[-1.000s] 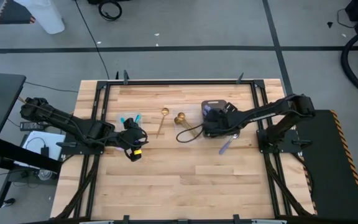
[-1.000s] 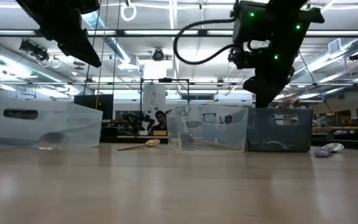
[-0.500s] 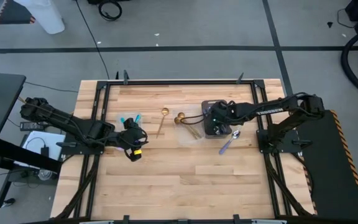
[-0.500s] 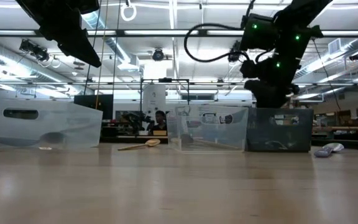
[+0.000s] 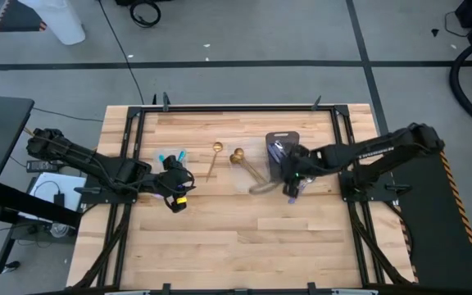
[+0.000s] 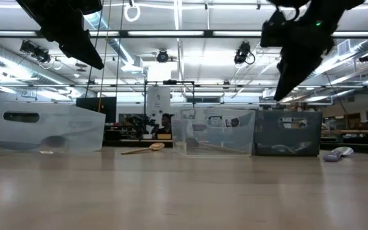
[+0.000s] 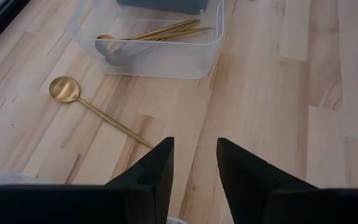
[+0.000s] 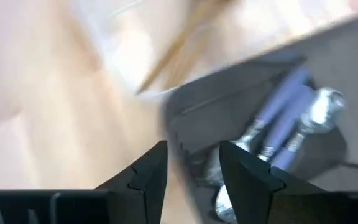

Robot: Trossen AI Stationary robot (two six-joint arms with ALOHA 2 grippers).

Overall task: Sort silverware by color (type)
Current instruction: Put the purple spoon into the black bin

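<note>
Gold silverware lies in a clear container (image 7: 160,43), and one loose gold spoon (image 7: 98,111) lies flat on the table to its left. Purple-blue handled silverware (image 8: 288,118) lies in the dark grey tray (image 5: 279,146). Another purple spoon (image 6: 337,153) lies on the wood near the tray. Teal-handled pieces (image 5: 170,156) sit at the far left. My right gripper (image 8: 193,165) hangs open just on the near side of the tray, above that spoon. My left gripper (image 7: 194,165) hovers open at the left, pointing toward the loose gold spoon, with nothing between its fingers.
A second clear container (image 6: 43,128) stands at the table's left. A black frame (image 5: 236,106) runs along the table's edges. Bare wood (image 5: 236,238) fills the near half of the table.
My right gripper has drawn back from over the dark tray toward the table's near edge, and now hangs above the purple spoon on the wood. The arm's elbow has swung out toward the right edge.
</note>
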